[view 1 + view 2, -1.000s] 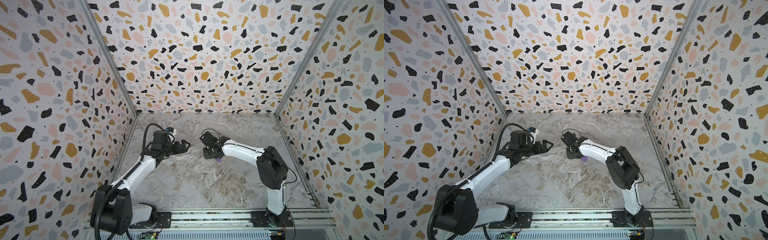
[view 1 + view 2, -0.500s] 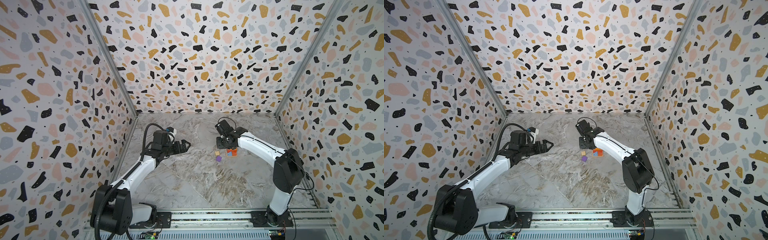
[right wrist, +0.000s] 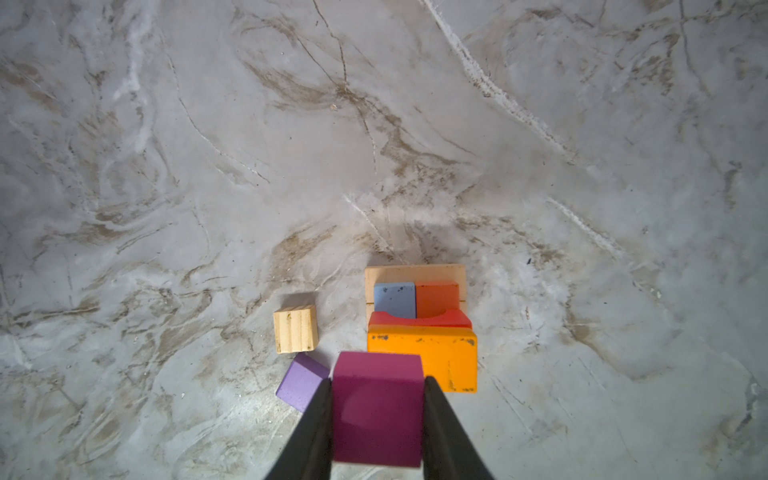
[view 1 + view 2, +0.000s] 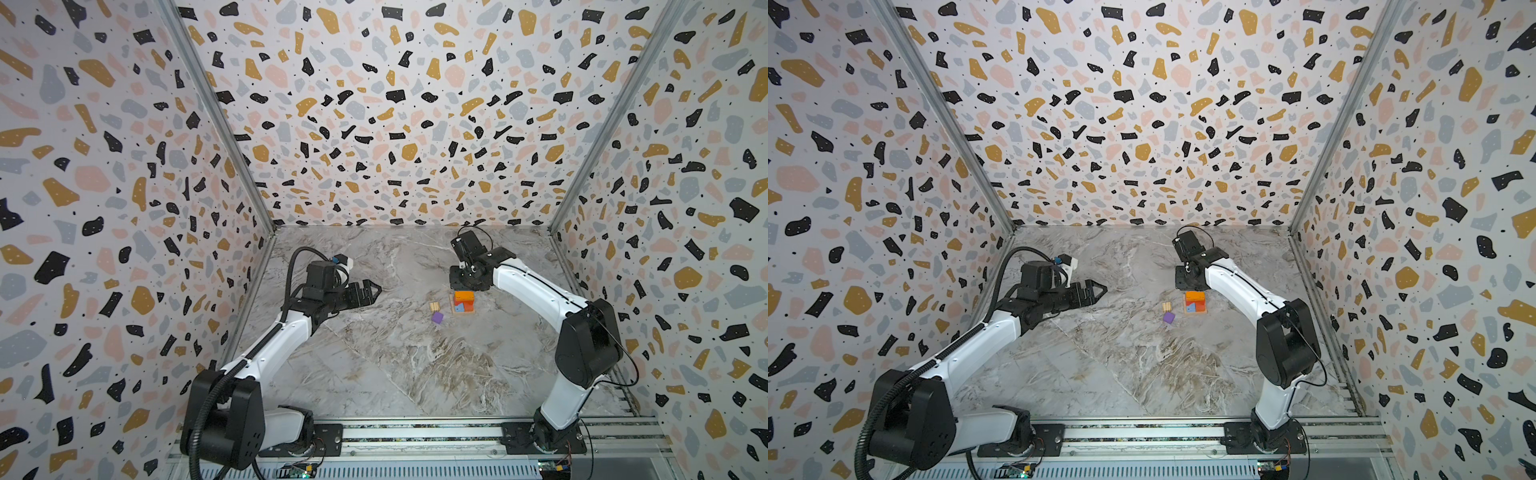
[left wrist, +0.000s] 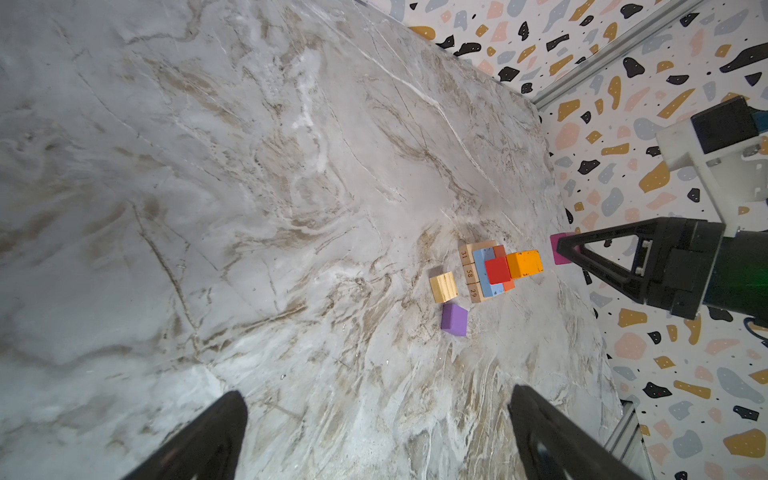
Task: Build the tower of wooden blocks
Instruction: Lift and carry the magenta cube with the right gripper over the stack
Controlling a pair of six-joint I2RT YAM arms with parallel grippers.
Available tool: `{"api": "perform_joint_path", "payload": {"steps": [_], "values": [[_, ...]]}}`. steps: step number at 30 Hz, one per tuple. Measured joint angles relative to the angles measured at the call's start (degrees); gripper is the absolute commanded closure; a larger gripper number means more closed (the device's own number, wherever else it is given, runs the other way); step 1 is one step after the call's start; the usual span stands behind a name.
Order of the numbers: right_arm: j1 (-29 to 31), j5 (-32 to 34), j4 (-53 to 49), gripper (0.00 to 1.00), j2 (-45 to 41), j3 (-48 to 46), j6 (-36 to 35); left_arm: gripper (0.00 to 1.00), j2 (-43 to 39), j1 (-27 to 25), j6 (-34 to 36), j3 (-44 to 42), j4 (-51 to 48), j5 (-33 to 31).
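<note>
behind the right gripper (image 5: 562, 249) hides half the magenta block (image 5: 560, 261).

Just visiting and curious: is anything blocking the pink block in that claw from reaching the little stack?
Nothing visible does. The right gripper holds the magenta block close to the tower, not touching it, and the orange block on top is bare. The tan cube and purple cube lie off to one side.

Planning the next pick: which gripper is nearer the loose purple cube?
Right. The right gripper, fingers shut on the magenta block, hovers by the tower, close to the purple cube. The left gripper hangs open farther off across the table.
</note>
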Motion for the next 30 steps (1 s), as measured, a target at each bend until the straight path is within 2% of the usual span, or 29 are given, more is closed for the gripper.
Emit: {"api": "perform_joint_path", "payload": {"steps": [30], "values": [[-2.10, -2.21, 0.70, 0.70, -0.07, -4.79, -2.80, 0.00, 0.00, 0.00, -0.02, -0.02, 0.00, 0.00]]}}
